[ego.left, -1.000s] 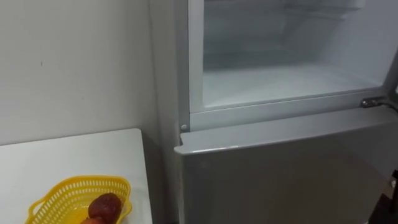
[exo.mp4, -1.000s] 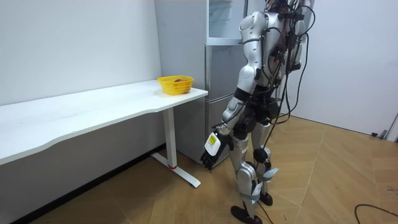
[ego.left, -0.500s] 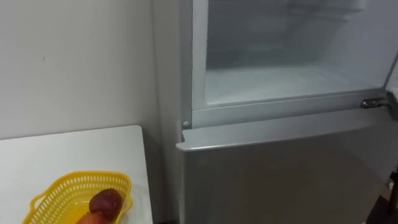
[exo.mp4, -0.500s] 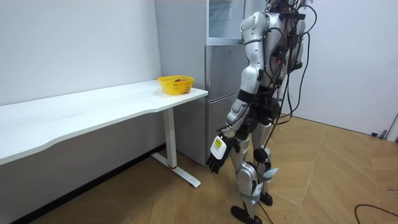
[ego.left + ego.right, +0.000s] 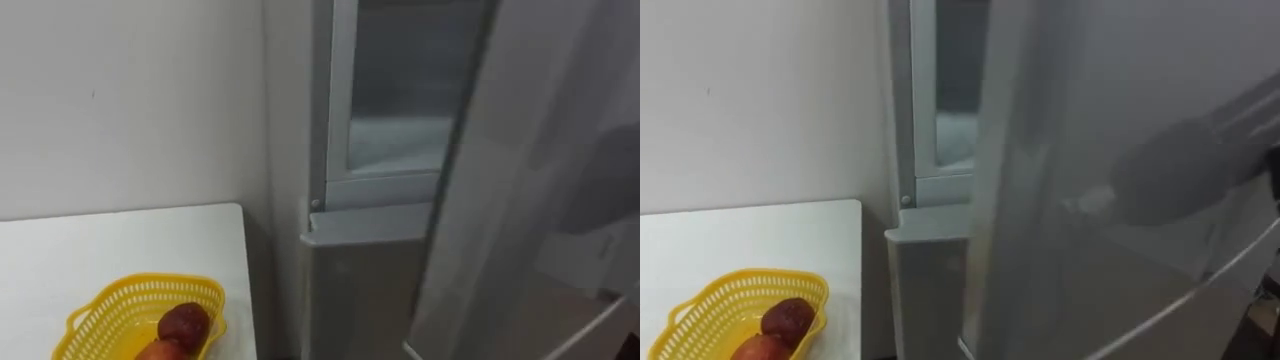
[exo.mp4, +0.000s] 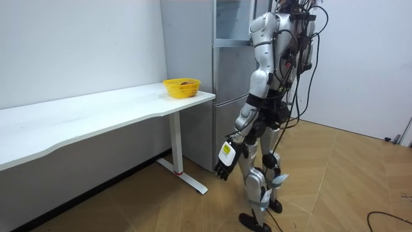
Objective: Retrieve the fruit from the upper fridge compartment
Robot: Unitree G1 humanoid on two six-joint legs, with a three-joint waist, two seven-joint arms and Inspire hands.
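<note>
The upper fridge compartment (image 5: 395,130) shows as a narrow strip of pale, bare shelf. The grey upper door (image 5: 540,190) stands across most of the opening, close in front of my head; a dark blurred shade lies on the door's face (image 5: 1170,180). In the room view I stand right at the fridge (image 6: 226,71), facing it. My left hand (image 6: 223,167) hangs low beside my leg, fingers relaxed and holding nothing.
A yellow basket (image 5: 110,310) with a dark red fruit (image 5: 183,323) sits at the near corner of the white table (image 5: 110,245), left of the fridge. The closed lower fridge door (image 5: 355,290) is below the compartment. A white wall (image 5: 130,100) rises behind the table.
The upper door has swung in from the right and now covers most of the open compartment. The view has shifted a little to the left. My left hand barely moved.
</note>
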